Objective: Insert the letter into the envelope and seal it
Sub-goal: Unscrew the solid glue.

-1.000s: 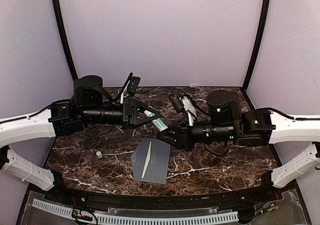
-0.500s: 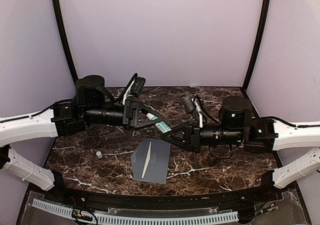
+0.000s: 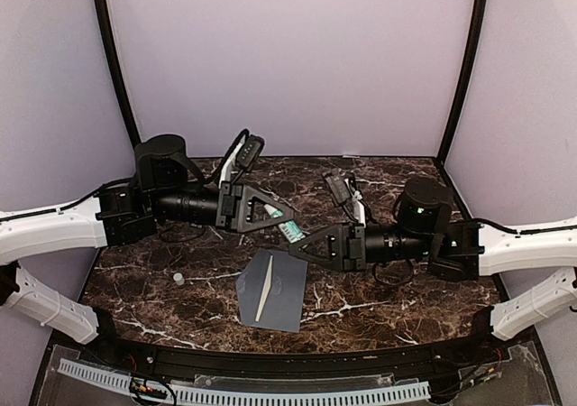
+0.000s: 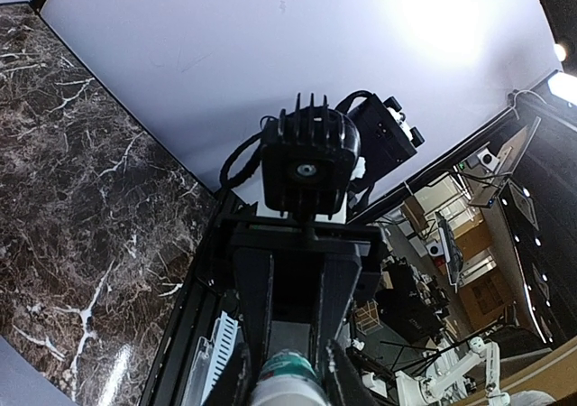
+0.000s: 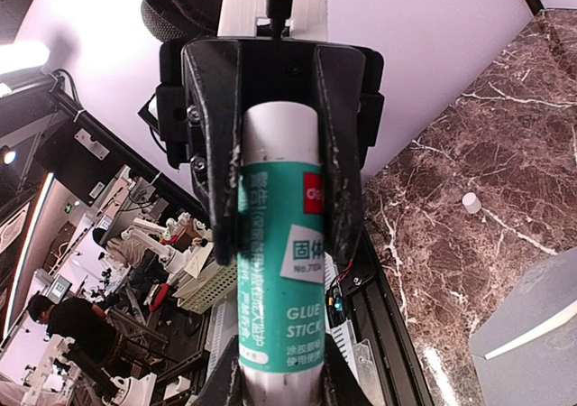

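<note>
The grey-blue envelope [image 3: 281, 293] lies flat on the marble table, its pointed flap toward the left. A thin cream strip [image 3: 265, 293] crosses it, seemingly the letter's edge; the rest of the letter is hidden. Above the envelope's far edge a teal-and-white glue stick [image 3: 289, 229] hangs in the air between both grippers. My left gripper [image 3: 283, 218] is shut on its white end [image 5: 275, 122]. My right gripper [image 3: 303, 243] is shut on the labelled end [image 5: 281, 280]. In the left wrist view the stick's tip [image 4: 288, 374] sits between my fingers.
A small white cap [image 3: 178, 279] stands on the table left of the envelope, also in the right wrist view as the cap [image 5: 469, 203]. The envelope [image 5: 532, 343] shows at that view's lower right. Black frame rails line the table's near edge [image 3: 270, 361].
The right arm drew back slightly toward the right and its gripper closed onto the glue stick's labelled end. The left gripper kept its hold, lifting slightly.
</note>
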